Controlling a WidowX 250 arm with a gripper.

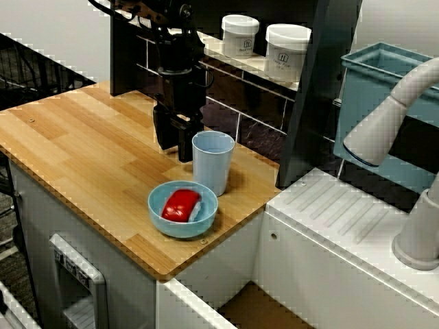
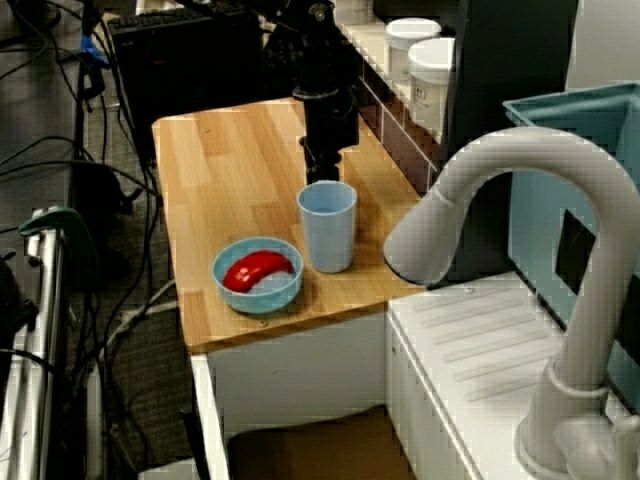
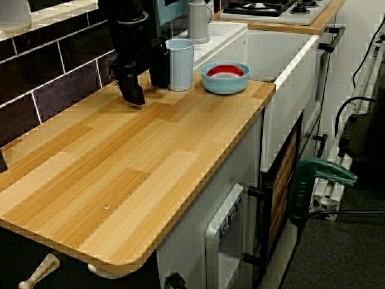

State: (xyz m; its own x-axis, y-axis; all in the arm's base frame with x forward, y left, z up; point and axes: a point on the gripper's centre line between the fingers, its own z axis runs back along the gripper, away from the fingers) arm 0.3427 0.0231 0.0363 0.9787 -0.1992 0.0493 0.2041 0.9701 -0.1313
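1. Your fingers (image 1: pixel 185 145) point down at the counter (image 1: pixel 82 151) and stand apart, with nothing between them.
2. You cannot tell whether their tips rest on the wood or hang just above it.
3. The pale blue cup (image 1: pixel 212 161) stands upright on the counter, outside the fingers and just beside the nearer one. In the low view along the counter that finger sits close against the cup's wall, but contact is unclear.
4. A blue bowl (image 1: pixel 180 229) sits just beside the cup, toward the counter's front edge. A red thing (image 1: pixel 180 204) lies inside it.
5. Two white lidded jars (image 1: pixel 240 34) stand on the shelf (image 1: pixel 260 65) behind the arm.
6. A pale tap (image 1: pixel 384 123) and a blue bin (image 1: pixel 370 89) are off to the sink side, well apart from your fingers.
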